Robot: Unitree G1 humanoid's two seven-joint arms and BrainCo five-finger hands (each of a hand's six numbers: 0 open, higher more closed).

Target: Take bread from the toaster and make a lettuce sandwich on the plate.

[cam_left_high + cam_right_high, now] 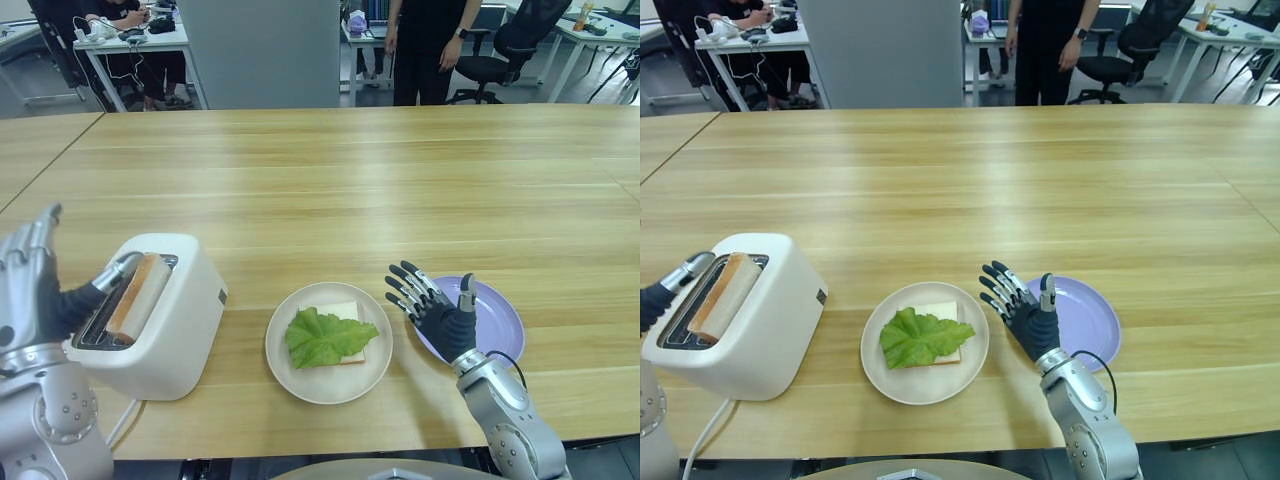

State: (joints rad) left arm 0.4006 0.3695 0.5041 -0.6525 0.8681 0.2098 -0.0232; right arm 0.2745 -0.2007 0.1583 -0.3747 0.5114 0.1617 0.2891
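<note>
Left robot hand [30,290], fingers uncurled, just beside bread [135,295] in toaster [185,320]; right robot hand [440,318] splayed.

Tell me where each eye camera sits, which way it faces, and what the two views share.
Left eye view: on the head, facing forward and down at the table; left hand at the toaster, right hand over the purple plate.
Right eye view: same head, slightly rightward; both hands, left at the edge.
Shared: bread in the toaster, lettuce on the white plate.
</note>
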